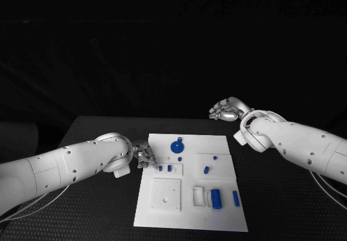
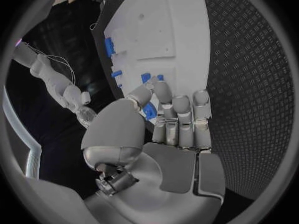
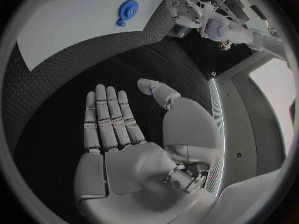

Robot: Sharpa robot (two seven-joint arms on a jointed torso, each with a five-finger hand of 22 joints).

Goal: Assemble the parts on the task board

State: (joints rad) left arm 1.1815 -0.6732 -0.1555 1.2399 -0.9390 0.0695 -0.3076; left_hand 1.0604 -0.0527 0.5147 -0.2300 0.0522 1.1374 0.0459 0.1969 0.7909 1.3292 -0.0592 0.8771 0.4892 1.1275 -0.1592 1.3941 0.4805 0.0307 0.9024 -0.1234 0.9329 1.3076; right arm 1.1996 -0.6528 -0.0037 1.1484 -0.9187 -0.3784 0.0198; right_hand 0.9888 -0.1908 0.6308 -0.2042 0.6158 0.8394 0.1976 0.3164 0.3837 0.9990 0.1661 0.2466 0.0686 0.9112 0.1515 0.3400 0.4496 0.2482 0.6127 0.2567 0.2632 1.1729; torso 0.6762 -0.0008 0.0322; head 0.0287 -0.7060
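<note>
While the board is viewed from the head camera, these relations are noted:

Board: the board (image 1: 189, 216) is laid lengthwise away from the robot, in the middle of the table (image 1: 289, 211).

Left hand: the left hand (image 1: 144, 156) is held at the board's left edge, level with two short pegs (image 1: 164, 168). In the left wrist view a small blue part (image 2: 149, 110) is seen between thumb and fingers (image 2: 182, 107), which are curled in; it is judged to be beyond the hand, though which part it is cannot be told.

Right hand: the right hand (image 1: 225, 110) is raised beyond the board's far right corner, well apart from every part. Its fingers (image 3: 107, 115) are stretched out flat and nothing is held.

Parts: a round disc (image 1: 177, 146) lies near the far end; upright pieces (image 1: 216, 197) stand near the close end, long axes along the board.

Deciding relation: the pegs lie just to the right of the left fingers, so the left hand is judged far nearer to the work.
</note>
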